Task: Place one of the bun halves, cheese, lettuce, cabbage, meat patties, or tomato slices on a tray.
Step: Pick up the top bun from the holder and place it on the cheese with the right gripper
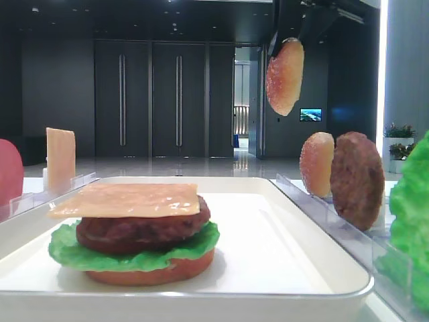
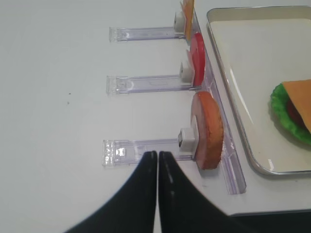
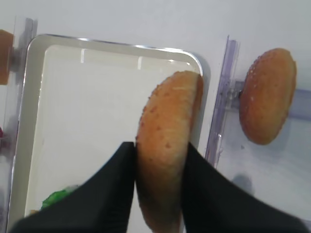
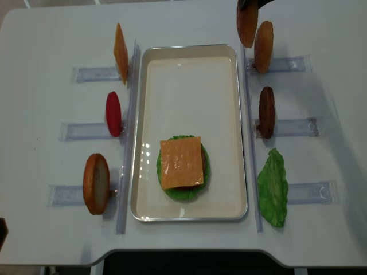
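Observation:
My right gripper (image 3: pixel 160 144) is shut on a sesame bun half (image 3: pixel 167 141), held on edge in the air over the far right corner of the white tray (image 4: pixel 189 86). The overhead view shows that bun half (image 4: pixel 247 23) just past the tray's rim. On the tray's near part sits a stack (image 4: pixel 181 163) of bun base, lettuce, meat patty and a cheese slice on top. My left gripper (image 2: pixel 158 154) is shut and empty, well above the table beside a bun half (image 2: pixel 209 128) standing in its clear holder.
Clear racks flank the tray. On the right stand another bun half (image 4: pixel 264 47), a meat patty (image 4: pixel 266 112) and a lettuce leaf (image 4: pixel 272 189). On the left stand a cheese slice (image 4: pixel 120 52), a tomato slice (image 4: pixel 113 113) and a bun half (image 4: pixel 96 183).

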